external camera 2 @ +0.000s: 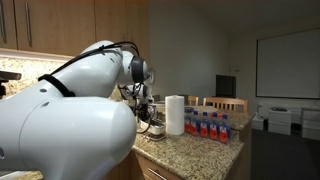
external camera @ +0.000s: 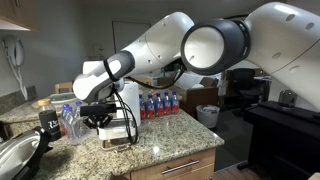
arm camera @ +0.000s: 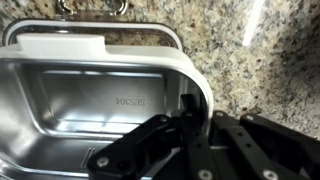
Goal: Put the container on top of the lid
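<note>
The container (arm camera: 70, 100) fills the wrist view: a shallow rectangular tub with a white rim and a shiny inside. My gripper (arm camera: 186, 112) is shut on its right wall, one finger inside and one outside. A thin clear rim (arm camera: 130, 29) shows just beyond the tub's far edge and looks like the lid lying under it. In an exterior view the gripper (external camera: 108, 124) points down and holds the container (external camera: 119, 139) low over the granite counter. In an exterior view (external camera 2: 150, 120) the tub shows under the gripper.
A paper-towel roll (external camera 2: 175, 114) stands next to the gripper. A pack of bottles (external camera: 160, 103) stands behind it. Clear water bottles (external camera: 68, 120) and a large round metal pan (external camera: 14, 157) are at the counter's other end. The counter's edge (external camera: 180, 150) is close.
</note>
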### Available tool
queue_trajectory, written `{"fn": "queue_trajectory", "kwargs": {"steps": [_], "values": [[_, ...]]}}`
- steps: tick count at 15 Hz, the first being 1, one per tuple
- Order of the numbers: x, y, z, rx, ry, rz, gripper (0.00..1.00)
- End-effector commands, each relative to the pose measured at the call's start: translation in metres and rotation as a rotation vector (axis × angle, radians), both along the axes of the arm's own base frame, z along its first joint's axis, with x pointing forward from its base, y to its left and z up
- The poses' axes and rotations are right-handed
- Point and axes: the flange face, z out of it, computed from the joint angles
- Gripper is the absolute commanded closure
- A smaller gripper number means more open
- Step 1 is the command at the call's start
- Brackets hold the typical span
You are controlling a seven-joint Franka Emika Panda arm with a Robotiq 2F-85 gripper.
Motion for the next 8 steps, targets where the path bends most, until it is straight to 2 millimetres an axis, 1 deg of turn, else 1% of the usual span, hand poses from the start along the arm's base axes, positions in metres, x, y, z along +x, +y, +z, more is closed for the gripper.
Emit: {"fn": "queue_trajectory", "kwargs": {"steps": [1, 5, 8], "values": [[-0.0025, 0.0047, 0.0027, -0.042, 0.006, -0.09, 0.95], [-0.0033, 0.0039, -0.0005, -0.073, 0.026, -0.144, 0.95], [-0.0003, -0.0021, -0.0068, -0.113, 0.046, -0.149, 0.95]]}}
